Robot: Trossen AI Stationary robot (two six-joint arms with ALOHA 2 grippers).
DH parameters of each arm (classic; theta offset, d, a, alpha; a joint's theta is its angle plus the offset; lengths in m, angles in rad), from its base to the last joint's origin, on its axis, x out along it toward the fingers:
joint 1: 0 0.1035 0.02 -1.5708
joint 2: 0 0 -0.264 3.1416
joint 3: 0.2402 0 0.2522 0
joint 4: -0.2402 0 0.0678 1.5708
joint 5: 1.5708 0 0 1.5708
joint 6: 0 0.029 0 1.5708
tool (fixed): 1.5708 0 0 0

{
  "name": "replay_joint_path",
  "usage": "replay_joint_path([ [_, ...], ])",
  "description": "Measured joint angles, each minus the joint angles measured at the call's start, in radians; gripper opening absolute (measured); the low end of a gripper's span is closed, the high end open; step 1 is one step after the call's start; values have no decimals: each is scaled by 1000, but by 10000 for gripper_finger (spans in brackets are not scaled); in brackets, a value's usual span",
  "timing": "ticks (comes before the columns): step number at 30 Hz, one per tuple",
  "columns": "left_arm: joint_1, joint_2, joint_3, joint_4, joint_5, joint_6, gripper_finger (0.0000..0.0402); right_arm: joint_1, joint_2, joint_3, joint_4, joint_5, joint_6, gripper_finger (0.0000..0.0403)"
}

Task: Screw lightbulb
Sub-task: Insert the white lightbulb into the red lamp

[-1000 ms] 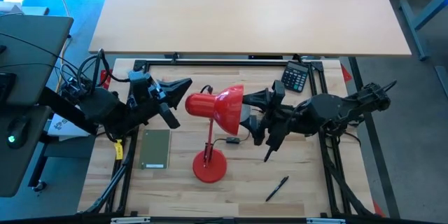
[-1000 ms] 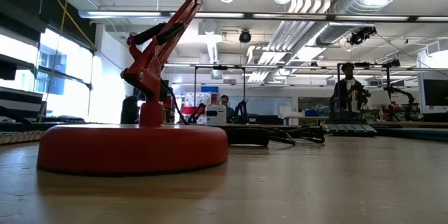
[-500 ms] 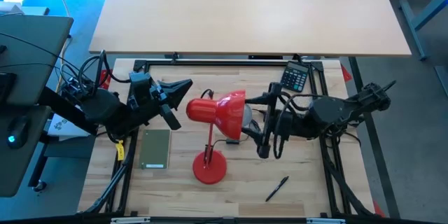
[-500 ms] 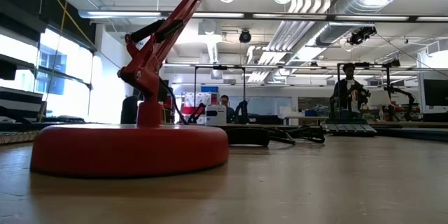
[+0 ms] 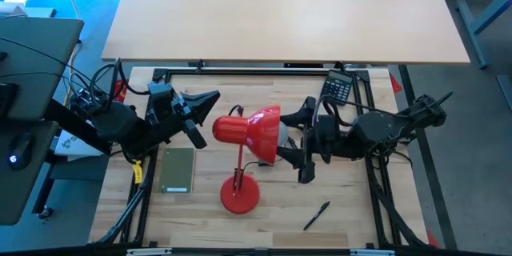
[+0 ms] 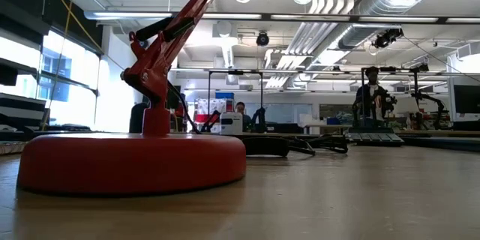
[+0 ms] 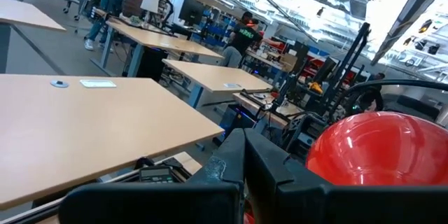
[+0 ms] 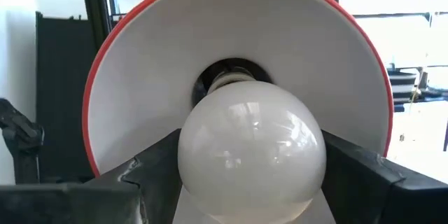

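Note:
A red desk lamp stands on its round base (image 5: 240,193) (image 6: 135,161), its shade (image 5: 258,133) tipped on its side with the mouth facing the table's right edge. The white lightbulb (image 8: 252,154) sits in that mouth, its narrow base in the dark socket (image 8: 234,75). My right gripper (image 5: 288,138) is raised off the table, level with the shade's mouth, and closed on the bulb. My left gripper (image 5: 214,96) (image 7: 243,157) is shut, raised close by the shade's closed back (image 7: 378,147). My right gripper pinches the lightbulb's round wide part (image 8: 192,164) between its two fingers (image 8: 150,175), one on each side. The fingers come level from the table's right side, along the bulb's axis. The bulb is clear of the table, inside the shade. My left gripper: I cannot tell whether it touches the shade.
A black calculator (image 5: 338,88) lies at the far right of the wooden work area, a black pen (image 5: 316,216) at the near right and a green flat box (image 5: 178,170) left of the lamp base. A pale tabletop (image 5: 280,16) lies beyond. People stand in the room behind.
My right gripper has rolled about its own pointing line while staying at the shade's mouth, still closed on the bulb. The shade has shifted slightly toward the near edge. In the low view the lamp's base and arm have crept toward the picture's left.

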Motion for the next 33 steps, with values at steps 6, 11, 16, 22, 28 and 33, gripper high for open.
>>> replay_joint_path([
  [6, 0, 0, 0, -9, 0, 0, 0, 0, 0, 0, 2, 0, -18, 284],
  [11, 0, 0, 0, -12, 0, 0, 0, 0, 0, 0, 3, 0, -20, 286],
  [16, 0, 0, 0, -12, 0, 0, 0, -3, -1, 0, -6, 0, -21, 287],
  [22, 0, 0, 0, -12, 0, -1, 0, -7, -2, 0, -16, 0, -19, 287],
  [28, 0, 0, 0, -11, 0, -1, 0, -7, -2, 0, -20, 0, 10, 287],
  [33, 0, 0, 0, -11, 0, 0, 0, -7, -2, 0, -20, 0, 3, 289],
])
